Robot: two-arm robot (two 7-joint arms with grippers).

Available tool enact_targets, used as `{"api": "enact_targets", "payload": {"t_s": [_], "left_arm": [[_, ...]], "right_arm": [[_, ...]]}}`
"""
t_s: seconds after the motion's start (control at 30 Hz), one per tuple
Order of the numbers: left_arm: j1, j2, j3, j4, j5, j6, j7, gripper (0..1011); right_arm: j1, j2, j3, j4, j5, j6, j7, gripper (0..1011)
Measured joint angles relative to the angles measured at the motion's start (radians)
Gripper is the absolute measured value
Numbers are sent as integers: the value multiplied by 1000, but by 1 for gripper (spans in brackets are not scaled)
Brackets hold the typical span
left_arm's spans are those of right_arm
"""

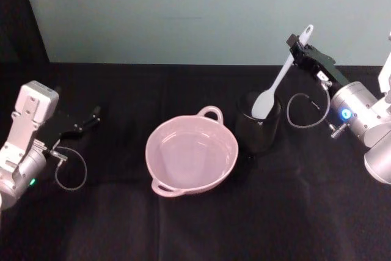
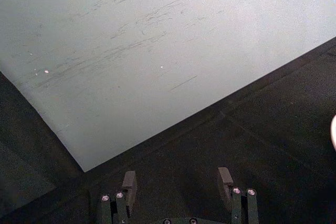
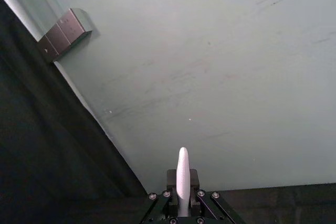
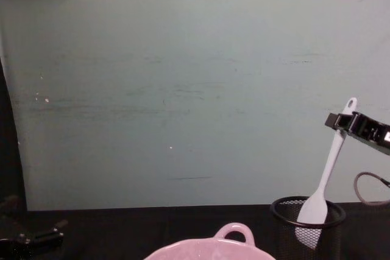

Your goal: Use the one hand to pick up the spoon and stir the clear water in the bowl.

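My right pincer (image 1: 300, 46) pinches the spoon (image 1: 276, 85) near its holed end – blade low, inside the mesh cup (image 1: 259, 123), long axis tilted up toward the upper right of the head frame. The bowl (image 1: 191, 153) sits just left of the cup, but the spoon must go down into the cup, then be let go. My left pincer (image 1: 91, 116) rests spread at the desk's (image 1: 293, 212) left (idle). The chest view shows the blade's depth inside the cup.
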Motion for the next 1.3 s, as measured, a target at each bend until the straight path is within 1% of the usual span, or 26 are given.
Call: {"api": "enact_targets", "payload": {"t_s": [0.3,0.5,0.67,0.9,1.3], "left_arm": [[0,0,0,0,0,0,0,1011],[0,0,0,0,0,0,0,1011],[0,0,0,0,0,0,0,1011],[0,0,0,0,0,0,0,1011],[0,0,0,0,0,0,0,1011]], "right_arm": [[-15,-3,-3,14,14,-7,3,116],[-33,-9,5,14,30,-25,4,116],[-40,-12,8,15,33,-42,4,117],[-54,-15,9,15,23,-69,3,116],[-54,-20,-1,30,-10,-75,6,116]]}}
